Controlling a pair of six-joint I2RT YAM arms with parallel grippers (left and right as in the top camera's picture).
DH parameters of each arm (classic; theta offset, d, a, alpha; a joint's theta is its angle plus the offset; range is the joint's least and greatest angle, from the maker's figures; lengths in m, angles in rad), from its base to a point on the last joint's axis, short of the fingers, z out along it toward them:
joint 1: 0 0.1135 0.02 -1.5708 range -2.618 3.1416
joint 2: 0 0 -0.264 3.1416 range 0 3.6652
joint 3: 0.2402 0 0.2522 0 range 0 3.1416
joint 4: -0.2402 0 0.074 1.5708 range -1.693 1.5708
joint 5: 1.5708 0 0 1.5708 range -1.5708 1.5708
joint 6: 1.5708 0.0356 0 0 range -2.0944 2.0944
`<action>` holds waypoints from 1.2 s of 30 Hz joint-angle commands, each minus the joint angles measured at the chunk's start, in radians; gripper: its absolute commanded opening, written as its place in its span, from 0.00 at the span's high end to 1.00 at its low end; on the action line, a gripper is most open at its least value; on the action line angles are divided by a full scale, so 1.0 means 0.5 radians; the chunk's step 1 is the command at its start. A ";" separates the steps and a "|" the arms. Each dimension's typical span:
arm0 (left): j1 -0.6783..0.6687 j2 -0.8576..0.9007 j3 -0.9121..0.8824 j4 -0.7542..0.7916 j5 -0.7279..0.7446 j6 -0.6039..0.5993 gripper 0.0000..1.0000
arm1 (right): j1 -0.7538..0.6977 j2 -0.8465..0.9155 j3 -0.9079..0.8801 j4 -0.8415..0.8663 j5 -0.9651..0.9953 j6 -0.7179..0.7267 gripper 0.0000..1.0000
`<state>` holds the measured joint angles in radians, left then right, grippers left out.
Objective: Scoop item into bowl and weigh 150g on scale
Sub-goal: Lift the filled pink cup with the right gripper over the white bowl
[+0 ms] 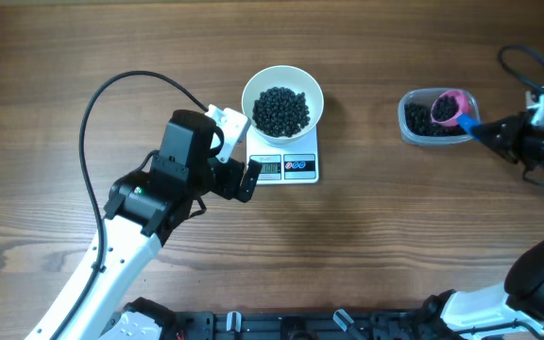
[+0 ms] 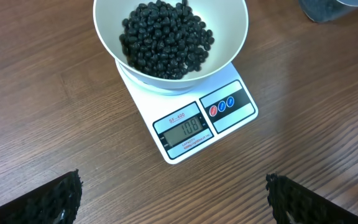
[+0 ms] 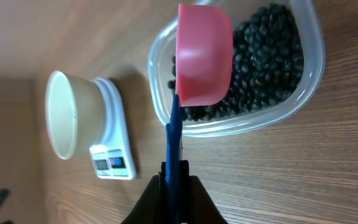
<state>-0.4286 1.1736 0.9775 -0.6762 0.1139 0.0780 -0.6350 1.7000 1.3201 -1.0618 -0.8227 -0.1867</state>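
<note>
While holding left gripper open beside scale at centre, clamps right gripper on scoop over tub, upper right.

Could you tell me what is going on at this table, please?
The right gripper holds the pink scoop by its blue handle, over the clear tub of black pellets. The white bowl sits on the scale, partly filled with pellets; the display appears to read 108. The left gripper hovers open near the scale, holding nothing.

Wooden table, clear tub, pink scoop
</note>
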 commanded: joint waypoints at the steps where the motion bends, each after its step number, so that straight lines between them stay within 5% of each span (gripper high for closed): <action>1: 0.011 0.009 0.035 0.005 0.002 0.040 0.00 | -0.029 0.009 0.014 0.002 -0.282 0.014 0.96; 12: 0.011 0.009 0.035 0.005 0.002 0.040 0.00 | -0.029 0.009 0.014 -0.005 -0.369 0.117 0.96; 22: 0.011 0.009 0.035 0.005 0.002 0.040 0.00 | -0.002 0.009 0.014 0.021 -0.886 0.119 0.96; 36: 0.011 0.009 0.035 0.005 0.002 0.039 0.00 | 0.672 0.009 0.014 0.629 -0.909 0.791 0.96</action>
<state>-0.4290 1.1736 0.9775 -0.6762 0.1139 0.0784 -0.3931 1.7000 1.3197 -0.8223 -1.2308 0.0784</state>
